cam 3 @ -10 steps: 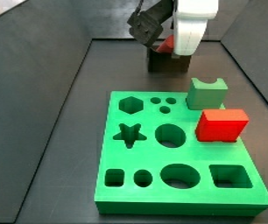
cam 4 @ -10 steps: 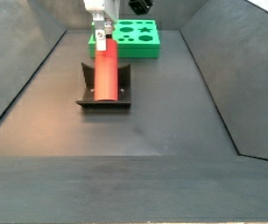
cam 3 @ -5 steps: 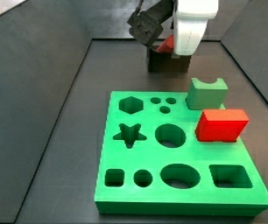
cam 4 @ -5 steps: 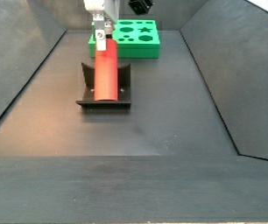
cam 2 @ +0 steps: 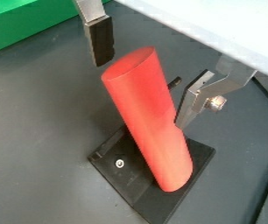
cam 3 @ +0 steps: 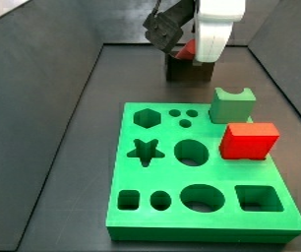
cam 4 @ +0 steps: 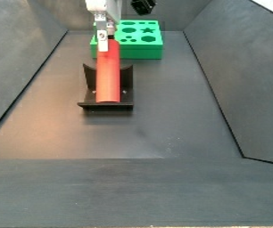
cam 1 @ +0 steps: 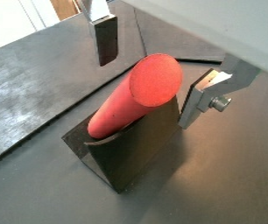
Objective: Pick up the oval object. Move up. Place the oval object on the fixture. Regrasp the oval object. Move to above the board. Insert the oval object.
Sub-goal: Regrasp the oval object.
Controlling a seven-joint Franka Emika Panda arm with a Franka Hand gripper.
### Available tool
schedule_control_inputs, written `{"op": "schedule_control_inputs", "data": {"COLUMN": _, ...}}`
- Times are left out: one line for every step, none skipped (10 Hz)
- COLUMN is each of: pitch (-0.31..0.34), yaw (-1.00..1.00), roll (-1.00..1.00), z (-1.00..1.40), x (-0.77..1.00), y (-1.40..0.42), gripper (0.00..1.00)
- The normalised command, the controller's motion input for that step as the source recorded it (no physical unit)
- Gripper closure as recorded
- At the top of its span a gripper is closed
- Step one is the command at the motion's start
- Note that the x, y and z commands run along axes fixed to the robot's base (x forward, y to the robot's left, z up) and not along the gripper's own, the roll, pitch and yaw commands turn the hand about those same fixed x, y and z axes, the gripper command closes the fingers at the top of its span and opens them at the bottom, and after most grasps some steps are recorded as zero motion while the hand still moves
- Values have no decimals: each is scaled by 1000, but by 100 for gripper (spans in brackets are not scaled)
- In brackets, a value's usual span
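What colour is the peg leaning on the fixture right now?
Salmon-red, plain and unpatterned. The oval object shows best in a wrist view, between the open gripper fingers.

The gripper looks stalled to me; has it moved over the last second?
No. In a side view the gripper stands open at the oval object's far end, unshifted against the board.

The oval object (cam 1: 134,97) is seen as smooth, unpatterned salmon-red in both wrist views and as a brighter red rod in a side view (cam 4: 107,73), while the fixture (cam 2: 143,178) under it is shown in plain dark grey-brown. The gripper (cam 2: 151,72), placed at the peg's upper end, is made up of silver plates, a dark pad being carried by one finger (cam 1: 106,38), and its body is seen as white and black in a side view (cam 3: 200,30). The board (cam 3: 206,175) is coloured bright green, a paler green notched block (cam 3: 232,104) and a red cube (cam 3: 252,140) being set on it, and the floor (cam 4: 151,134) is rendered in dark grey.
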Motion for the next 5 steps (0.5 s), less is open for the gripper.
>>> {"op": "schedule_control_inputs", "data": {"pitch": 204, "yaw": 59, "roll": -39, "z": 2, "x": 79, "y": -10, "gripper": 0}}
{"op": "schedule_control_inputs", "data": {"pitch": 204, "yaw": 60, "roll": -39, "z": 2, "x": 79, "y": -9, "gripper": 0}}
{"op": "schedule_control_inputs", "data": {"pitch": 204, "yaw": 59, "roll": -39, "z": 2, "x": 79, "y": -10, "gripper": 0}}
{"op": "schedule_control_inputs", "data": {"pitch": 204, "yaw": 59, "roll": -39, "z": 2, "x": 79, "y": -10, "gripper": 0}}
{"op": "schedule_control_inputs", "data": {"pitch": 204, "yaw": 59, "roll": -39, "z": 2, "x": 79, "y": -10, "gripper": 0}}
